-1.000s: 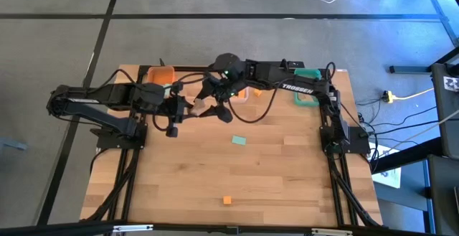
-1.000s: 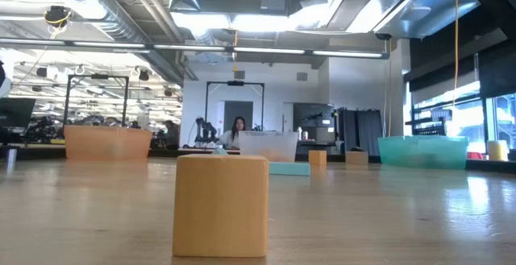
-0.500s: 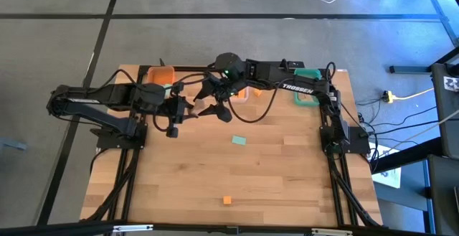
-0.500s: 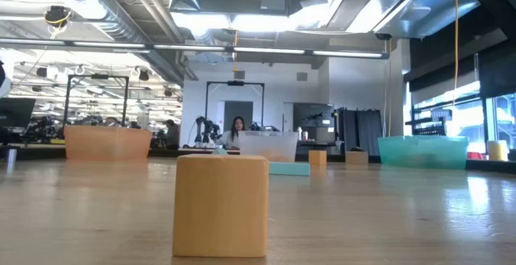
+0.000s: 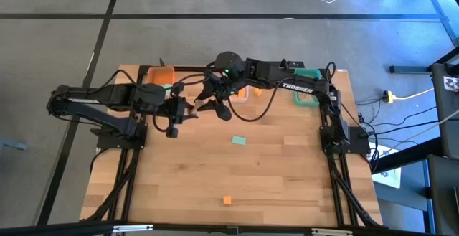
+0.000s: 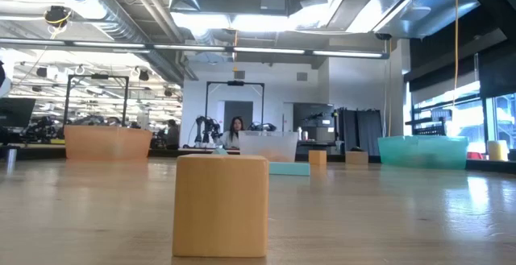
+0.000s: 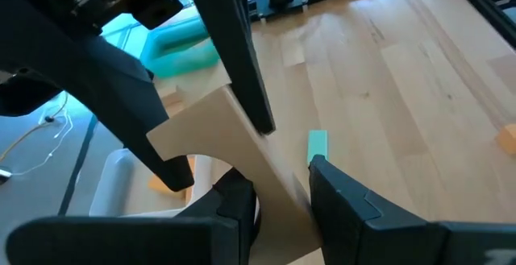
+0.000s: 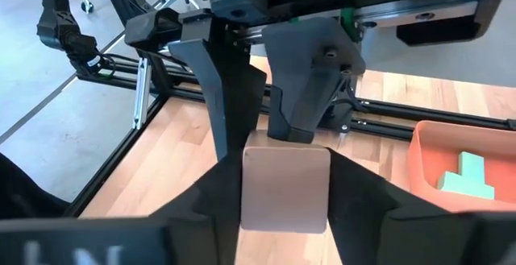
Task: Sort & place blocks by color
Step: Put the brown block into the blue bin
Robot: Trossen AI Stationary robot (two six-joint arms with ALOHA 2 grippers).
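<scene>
- Now the left gripper point(image 5: 188, 110) and the right gripper point(image 5: 208, 105) meet above the far middle of the table point(image 5: 287, 186), just left of the clear bin point(image 5: 247, 94).
- Both hold one plain wood block point(image 7: 218, 124) up in the air, one at each end.
- The left gripper's fingers point(image 7: 343, 204) are closed tight on the near end of the block.
- The right gripper's fingers point(image 8: 359, 192) press flat on both sides of the other end.
- The block's long side runs from one gripper to the other, about along the far edge of the table.
- From above, the block is almost all hidden under the two grippers, so its tilt is hard to tell.
- A mint block point(image 5: 239, 140) lies flat near the middle of the table, alone.
- An orange block point(image 5: 227, 200) lies close to the front edge, well apart from the mint one.
- In the left wrist view this orange block is cut off by the picture edge.
- The orange bin point(image 5: 162, 75) sits at the far left corner and the teal bin point(image 5: 308, 87) at the far right.
- A mint piece point(image 8: 470, 176) lies inside the orange bin.
- In the low view the grippers do not show, and two small blocks point(image 6: 318, 157) far back are too small to make out.
- A person point(image 6: 238, 130) sits in the room behind the table.
</scene>
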